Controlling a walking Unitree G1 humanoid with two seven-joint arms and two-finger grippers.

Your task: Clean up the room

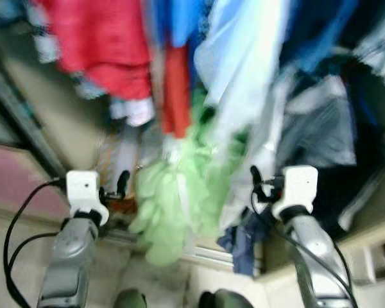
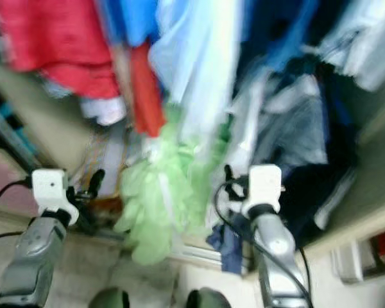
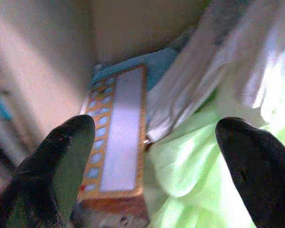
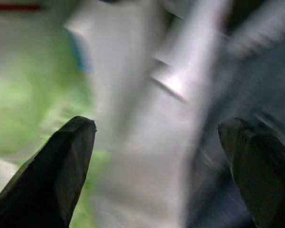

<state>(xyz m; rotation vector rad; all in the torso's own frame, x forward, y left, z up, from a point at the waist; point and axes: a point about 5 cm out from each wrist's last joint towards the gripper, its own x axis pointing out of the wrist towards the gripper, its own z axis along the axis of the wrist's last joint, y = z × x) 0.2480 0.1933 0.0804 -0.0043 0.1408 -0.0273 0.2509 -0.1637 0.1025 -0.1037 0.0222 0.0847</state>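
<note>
Blurred hanging clothes crowd the wardrobe: a pale green ruffled garment [image 1: 173, 205] at centre, red cloth [image 1: 106, 48] and light blue fabric [image 1: 244, 70] above. Left hand [image 3: 154, 156] spread near an orange-edged box [image 3: 116, 137]; right hand [image 4: 156, 166] spread before grey cloth [image 4: 147, 118].

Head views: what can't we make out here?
- Hanging clothes: motion blur, garment types unclear.
- Green garment: blurred.
- Box in left wrist view: print unreadable, part under cloth.
- Right wrist view: cloth smeared, nothing identifiable.
</note>
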